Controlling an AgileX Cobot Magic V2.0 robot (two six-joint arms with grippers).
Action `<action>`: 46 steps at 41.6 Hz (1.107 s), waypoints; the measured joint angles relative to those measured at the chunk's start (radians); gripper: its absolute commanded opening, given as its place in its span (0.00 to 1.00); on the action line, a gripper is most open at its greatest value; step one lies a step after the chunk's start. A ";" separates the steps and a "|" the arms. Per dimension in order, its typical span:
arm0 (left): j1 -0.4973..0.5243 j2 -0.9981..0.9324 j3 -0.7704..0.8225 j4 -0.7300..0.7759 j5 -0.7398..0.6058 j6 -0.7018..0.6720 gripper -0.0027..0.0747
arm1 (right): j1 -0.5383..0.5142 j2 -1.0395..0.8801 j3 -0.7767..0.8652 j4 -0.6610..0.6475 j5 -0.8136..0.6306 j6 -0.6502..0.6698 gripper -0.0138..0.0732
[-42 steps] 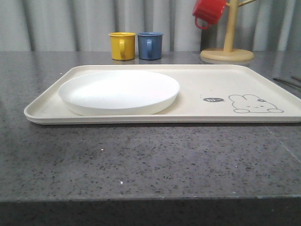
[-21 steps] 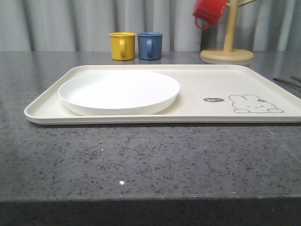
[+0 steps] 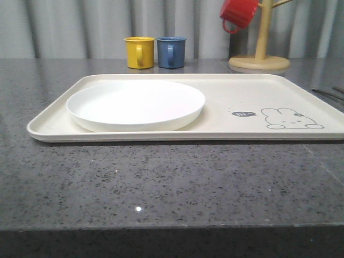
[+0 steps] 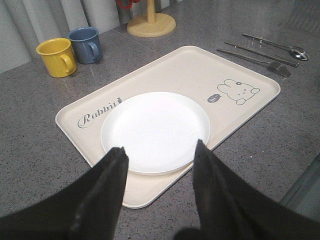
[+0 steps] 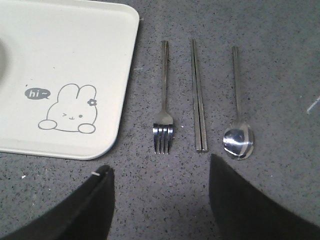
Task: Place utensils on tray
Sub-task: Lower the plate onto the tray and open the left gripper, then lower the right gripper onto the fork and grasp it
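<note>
The cream tray with its rabbit drawing lies across the grey counter, also seen as the tray and the tray. On the counter just beyond the tray's right edge lie the utensils side by side: a fork, a pair of chopsticks and a spoon; their ends show as utensils, and as utensils in the left wrist view. My right gripper hangs open above the counter, short of the fork's tines. My left gripper is open too, above the tray's near edge.
A round white plate sits on the tray's left half. Behind the tray stand a yellow mug and a blue mug. A wooden mug tree with a red mug stands at the back right.
</note>
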 measured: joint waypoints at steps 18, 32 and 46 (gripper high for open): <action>0.000 0.000 0.000 0.002 0.000 0.000 0.44 | 0.000 0.000 0.000 0.000 0.000 0.000 0.67; 0.000 0.000 0.000 0.002 0.000 0.000 0.44 | 0.000 0.000 0.000 0.000 -0.018 0.000 0.67; 0.000 0.000 0.000 0.002 0.000 0.000 0.44 | 0.000 0.154 -0.108 0.003 -0.022 0.000 0.67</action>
